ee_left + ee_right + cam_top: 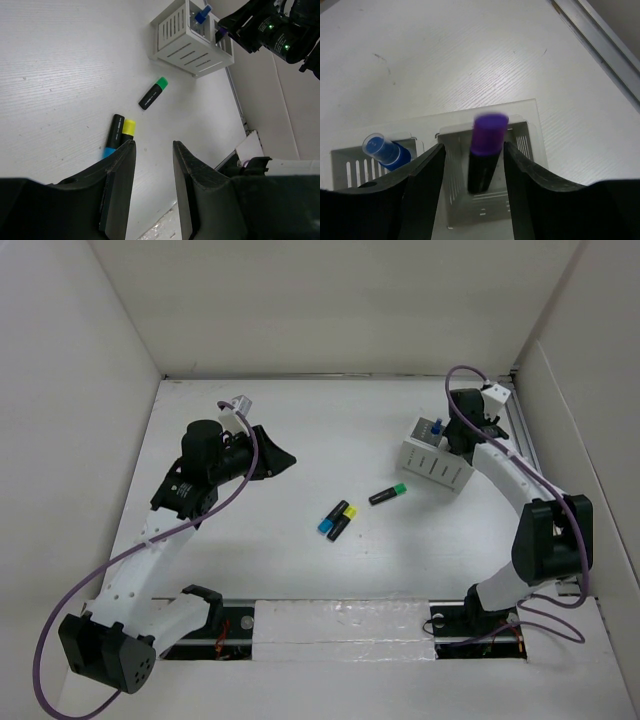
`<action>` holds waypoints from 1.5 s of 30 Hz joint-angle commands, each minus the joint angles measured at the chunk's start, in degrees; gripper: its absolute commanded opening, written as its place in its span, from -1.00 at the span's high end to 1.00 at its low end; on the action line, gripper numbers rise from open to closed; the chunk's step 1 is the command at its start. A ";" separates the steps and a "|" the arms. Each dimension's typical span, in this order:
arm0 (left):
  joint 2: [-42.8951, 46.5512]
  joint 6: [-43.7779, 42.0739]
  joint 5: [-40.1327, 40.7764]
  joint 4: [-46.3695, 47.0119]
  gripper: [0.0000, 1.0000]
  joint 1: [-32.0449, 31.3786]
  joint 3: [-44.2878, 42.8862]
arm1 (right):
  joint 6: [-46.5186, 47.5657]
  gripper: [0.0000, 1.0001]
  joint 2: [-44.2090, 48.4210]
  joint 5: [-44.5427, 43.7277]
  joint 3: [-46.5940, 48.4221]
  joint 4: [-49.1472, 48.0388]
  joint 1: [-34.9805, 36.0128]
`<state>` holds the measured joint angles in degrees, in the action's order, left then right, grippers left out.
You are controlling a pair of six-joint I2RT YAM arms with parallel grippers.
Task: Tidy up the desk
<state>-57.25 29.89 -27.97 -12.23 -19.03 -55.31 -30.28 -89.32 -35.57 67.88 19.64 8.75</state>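
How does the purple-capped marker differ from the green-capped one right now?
The purple-capped marker stands cap-up inside a compartment of the white organiser, between the right gripper fingers; the green-capped marker lies flat on the desk, away from both grippers. Their caps are purple and green. Both have dark bodies.

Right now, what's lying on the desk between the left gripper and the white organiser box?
Three highlighters: a blue-capped and yellow-capped one side by side, then a green-capped one nearer the organiser box. The top view shows it.

Purple-capped marker [486,152] between parted jaws
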 commanded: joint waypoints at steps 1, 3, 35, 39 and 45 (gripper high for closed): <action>0.13 -0.27 -0.42 1.42 0.36 -0.13 -1.56 | -0.83 -0.13 3.53 -0.12 0.86 0.66 1.61; 0.13 -0.27 -0.69 1.33 0.37 -0.13 -1.47 | -0.74 -0.25 6.08 0.76 0.33 0.58 1.62; -1.55 -2.91 -2.01 2.39 0.37 -1.36 -0.94 | -16.39 -0.36 -4.02 17.99 -8.20 6.21 19.82; -1.37 -2.99 -1.92 1.86 0.37 -1.36 -0.85 | -16.56 -0.36 -6.12 18.87 -6.71 5.32 18.67; -0.75 -3.08 -1.83 1.77 0.37 -1.36 -0.59 | -16.39 -0.33 -8.94 20.10 -4.77 4.35 19.28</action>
<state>-59.77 27.86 -29.71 -11.00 -20.23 -54.02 -46.17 -97.41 -16.75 60.58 26.59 27.59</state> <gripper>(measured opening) 0.316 0.666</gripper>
